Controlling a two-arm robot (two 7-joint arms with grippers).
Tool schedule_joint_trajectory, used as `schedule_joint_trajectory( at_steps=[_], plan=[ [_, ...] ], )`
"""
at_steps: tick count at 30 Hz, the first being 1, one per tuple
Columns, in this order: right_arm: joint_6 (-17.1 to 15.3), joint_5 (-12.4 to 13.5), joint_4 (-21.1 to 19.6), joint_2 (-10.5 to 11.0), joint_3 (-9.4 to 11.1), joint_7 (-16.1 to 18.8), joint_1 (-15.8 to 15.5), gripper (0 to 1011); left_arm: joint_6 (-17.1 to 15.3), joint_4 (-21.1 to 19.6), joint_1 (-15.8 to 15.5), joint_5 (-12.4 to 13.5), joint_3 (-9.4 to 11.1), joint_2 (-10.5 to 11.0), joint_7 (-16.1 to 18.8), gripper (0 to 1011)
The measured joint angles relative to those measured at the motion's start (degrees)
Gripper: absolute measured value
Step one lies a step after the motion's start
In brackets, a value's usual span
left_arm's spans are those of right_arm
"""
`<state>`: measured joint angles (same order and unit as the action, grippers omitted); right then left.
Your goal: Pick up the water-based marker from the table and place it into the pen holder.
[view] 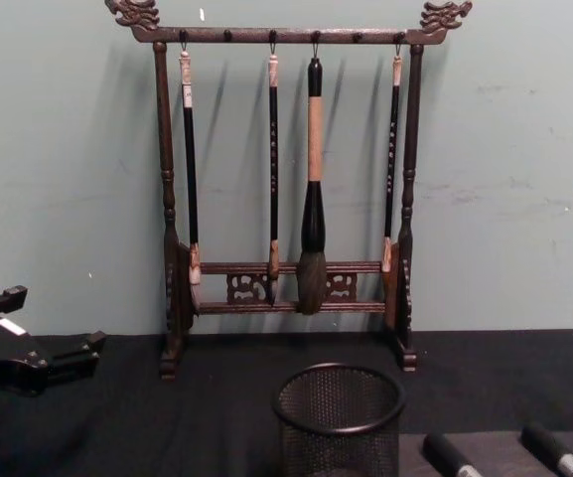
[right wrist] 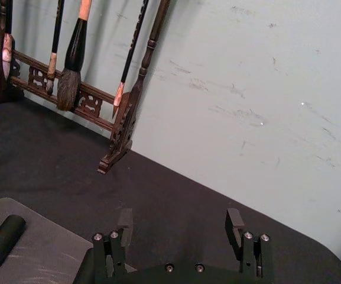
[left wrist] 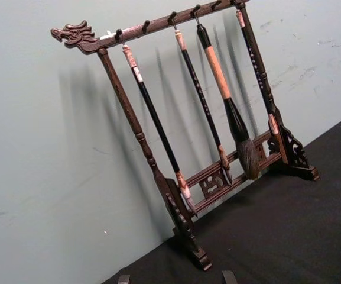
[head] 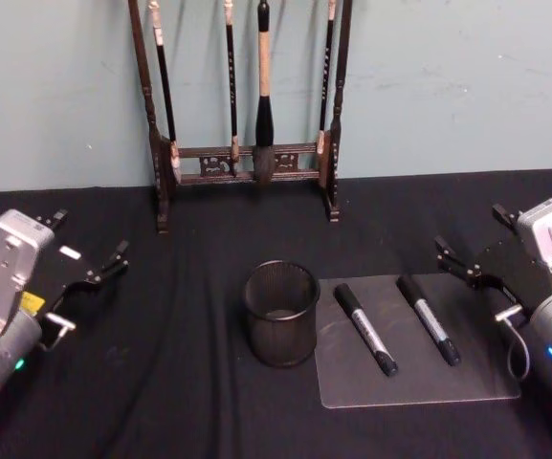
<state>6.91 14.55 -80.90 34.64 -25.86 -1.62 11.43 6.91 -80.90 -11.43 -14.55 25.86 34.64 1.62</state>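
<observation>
pen holder [head: 281,314] standing mid-tabletop [head: 161,402], grey mat [head: 476,373] lying at its 3 o'clock, inner marker [head: 364,328] and outer marker [head: 428,319] lying apart on the mat, left gripper [head: 89,239] idling at 9 o'clock, fingers apart, right gripper [head: 472,229] idling at 3 o'clock past the mat, fingers apart, brush rack [head: 247,115] standing at 12 o'clock

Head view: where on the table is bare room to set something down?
Bare black cloth lies between the left tool and the black wire-mesh pen holder, also between that holder and the dark wooden brush rack. The grey mat is crowded with two black markers.
</observation>
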Motion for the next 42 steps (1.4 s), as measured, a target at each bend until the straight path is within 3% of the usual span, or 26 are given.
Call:
schedule_joint_trajectory(
  at_steps=[42],
  plan=[
    [0.0, 0.0, 0.0, 0.0, 0.0, 0.0, 0.0, 1002, 0.0, 0.0, 0.0, 0.0, 0.0, 0.0, 0.0, 1009]
  ],
)
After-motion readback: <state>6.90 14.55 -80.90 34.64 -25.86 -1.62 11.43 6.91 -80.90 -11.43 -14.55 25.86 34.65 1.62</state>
